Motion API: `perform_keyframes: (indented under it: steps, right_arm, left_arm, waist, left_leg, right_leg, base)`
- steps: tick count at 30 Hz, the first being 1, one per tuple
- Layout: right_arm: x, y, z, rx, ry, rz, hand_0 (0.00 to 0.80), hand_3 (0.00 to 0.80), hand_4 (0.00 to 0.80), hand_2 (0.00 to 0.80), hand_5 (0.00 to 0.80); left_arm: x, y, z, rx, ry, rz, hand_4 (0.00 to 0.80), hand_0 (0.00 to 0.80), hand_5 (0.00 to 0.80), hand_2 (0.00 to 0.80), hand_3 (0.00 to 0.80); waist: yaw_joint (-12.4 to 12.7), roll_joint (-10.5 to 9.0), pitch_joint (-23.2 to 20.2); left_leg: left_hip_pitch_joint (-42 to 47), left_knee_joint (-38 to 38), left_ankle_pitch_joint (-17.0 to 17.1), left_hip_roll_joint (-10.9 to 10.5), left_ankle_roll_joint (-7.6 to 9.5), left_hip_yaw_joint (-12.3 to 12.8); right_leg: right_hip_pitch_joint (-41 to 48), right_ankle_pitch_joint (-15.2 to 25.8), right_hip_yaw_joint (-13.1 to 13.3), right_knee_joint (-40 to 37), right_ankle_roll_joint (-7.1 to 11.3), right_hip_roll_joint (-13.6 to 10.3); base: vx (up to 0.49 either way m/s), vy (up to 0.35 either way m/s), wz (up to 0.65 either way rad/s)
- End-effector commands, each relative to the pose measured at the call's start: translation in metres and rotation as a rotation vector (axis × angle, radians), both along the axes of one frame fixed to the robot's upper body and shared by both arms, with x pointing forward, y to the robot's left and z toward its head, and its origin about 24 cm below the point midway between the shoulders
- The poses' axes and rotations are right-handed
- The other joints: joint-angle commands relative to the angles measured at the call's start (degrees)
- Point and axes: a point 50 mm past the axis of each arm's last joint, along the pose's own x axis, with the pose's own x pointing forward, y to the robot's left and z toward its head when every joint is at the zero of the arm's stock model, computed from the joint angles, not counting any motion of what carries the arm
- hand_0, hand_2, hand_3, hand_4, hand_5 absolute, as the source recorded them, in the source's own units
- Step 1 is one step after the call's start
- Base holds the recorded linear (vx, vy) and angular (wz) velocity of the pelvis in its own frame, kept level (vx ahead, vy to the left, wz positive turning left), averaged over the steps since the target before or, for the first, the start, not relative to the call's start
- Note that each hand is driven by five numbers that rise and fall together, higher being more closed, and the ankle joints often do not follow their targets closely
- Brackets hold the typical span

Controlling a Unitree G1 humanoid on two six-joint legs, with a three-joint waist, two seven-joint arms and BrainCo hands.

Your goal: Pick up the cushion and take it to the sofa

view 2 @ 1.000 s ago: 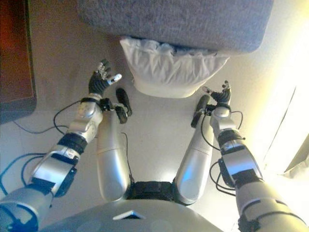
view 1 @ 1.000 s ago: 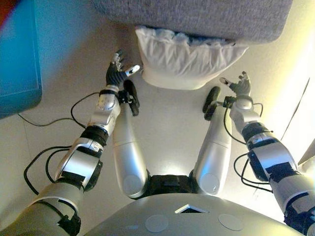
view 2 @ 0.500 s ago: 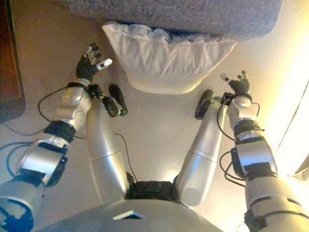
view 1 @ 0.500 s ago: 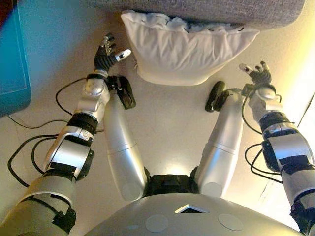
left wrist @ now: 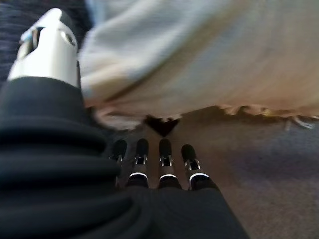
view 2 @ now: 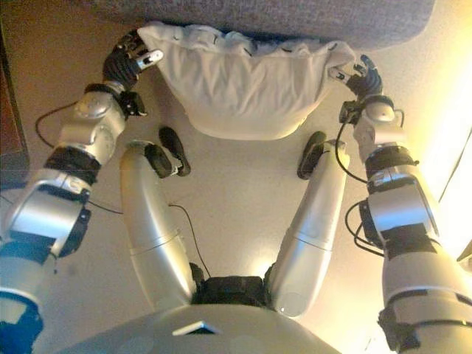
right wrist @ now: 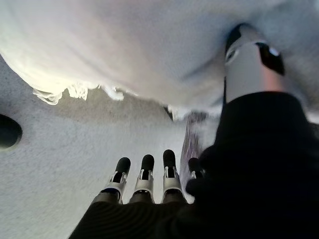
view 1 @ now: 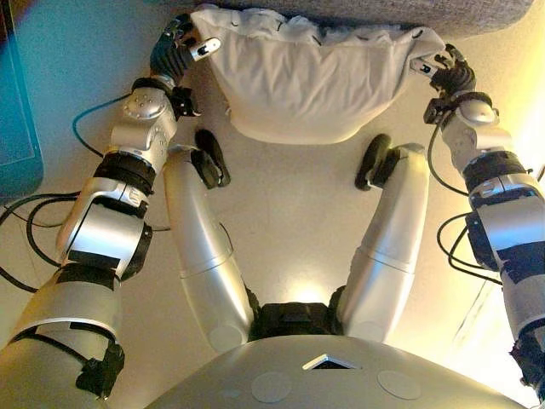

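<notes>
The cushion [view 1: 311, 81] was white, plump and creased, with a frilly edge, and it lay on the floor [view 1: 289, 230] against the front of the grey sofa [view 2: 295, 18]. I had my left hand [view 1: 174, 51] at the cushion's left corner and my right hand [view 1: 443, 72] at its right corner, so the cushion sat between them. In each wrist view the fingers [left wrist: 164, 159] were straight and relaxed, reaching under the frilled edge, with the thumb [right wrist: 244, 55] up against the fabric. Neither hand was closed on the cushion.
</notes>
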Motion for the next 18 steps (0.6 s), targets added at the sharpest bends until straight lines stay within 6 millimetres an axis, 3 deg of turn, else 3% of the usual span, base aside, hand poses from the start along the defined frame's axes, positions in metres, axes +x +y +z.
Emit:
perform_keyframes:
  steps: [1,6,12,13,14,16,18]
  right_arm:
    - [0.004,0.002,0.005,-0.032,0.045,0.018,0.0,0.0,0.0,0.0,0.0]
    - [0.01,0.021,0.009,-0.084,0.096,0.085,0.0,0.0,0.0,0.0,0.0]
    - [0.014,0.042,0.007,-0.128,0.162,0.231,0.0,0.0,0.0,0.0,0.0]
    - [0.014,0.045,0.007,-0.135,0.168,0.255,0.0,0.0,0.0,0.0,0.0]
    - [0.015,0.051,0.005,-0.158,0.177,0.299,0.0,0.0,0.0,0.0,0.0]
    - [0.014,0.059,0.003,-0.196,0.189,0.363,0.8,0.8,0.8,0.8,0.8]
    - [0.013,0.063,-0.002,-0.214,0.201,0.405,0.8,0.8,0.8,0.8,0.8]
  left_arm:
    - [0.008,0.001,0.018,-0.013,-0.009,0.004,0.0,0.0,0.0,0.0,0.0]
    - [0.013,-0.008,0.022,0.003,0.037,-0.047,0.0,0.0,0.0,0.0,0.0]
    - [0.013,-0.03,0.015,0.034,0.149,-0.241,0.0,0.0,0.0,0.0,0.0]
    - [0.013,-0.033,0.015,0.042,0.148,-0.256,0.245,0.245,0.245,0.245,0.245]
    - [0.012,-0.038,0.014,0.043,0.149,-0.288,0.8,0.8,0.8,0.8,0.8]
    - [0.011,-0.048,0.014,0.047,0.148,-0.334,0.8,0.8,0.8,0.8,0.8]
    - [0.011,-0.054,0.013,0.051,0.145,-0.356,0.8,0.8,0.8,0.8,0.8]
  waist:
    - [-0.58,1.12,-0.69]
    - [-0.42,1.09,-0.69]
    - [-0.45,1.11,-0.69]
    - [-0.44,1.1,-0.69]
    - [-0.43,1.07,-0.69]
    - [-0.45,0.96,-0.69]
    - [-0.49,0.89,-0.69]
  left_leg:
    - [0.27,1.51,-5.05,1.68,2.25,2.29]
    - [-1.81,2.98,-5.6,1.5,2.12,1.92]
    - [-4.38,4.46,-5.95,1.35,2.01,1.47]
    - [-4.57,4.5,-5.95,1.29,1.98,1.42]
    - [-4.71,4.55,-5.94,1.22,2.01,1.37]
    - [-4.97,4.85,-5.9,1.13,2.09,1.37]
    - [-5.22,5.33,-5.74,1.19,2.16,1.22]
  right_leg:
    - [-0.91,3.76,-1.0,-4.36,-4.01,-0.92]
    - [-2.87,3.32,-0.83,-3.27,-4.25,-1.45]
    - [-5.31,3.39,-0.52,-2.53,-4.35,-1.64]
    - [-5.49,3.44,-0.52,-2.54,-4.33,-1.65]
    - [-5.61,3.59,-0.55,-2.63,-4.27,-1.7]
    - [-5.82,3.84,-0.52,-2.58,-4.28,-1.76]
    - [-6.0,4.14,-0.25,-2.25,-4.22,-1.7]
  base:
    - [-0.034,-0.013,0.02]
    - [-0.006,-0.004,0.0]
    - [-0.011,0.0,0.01]
    - [0.0,0.0,0.0]
    - [0.0,0.0,0.0]
    - [0.0,0.0,0.0]
    - [0.0,0.0,0.0]
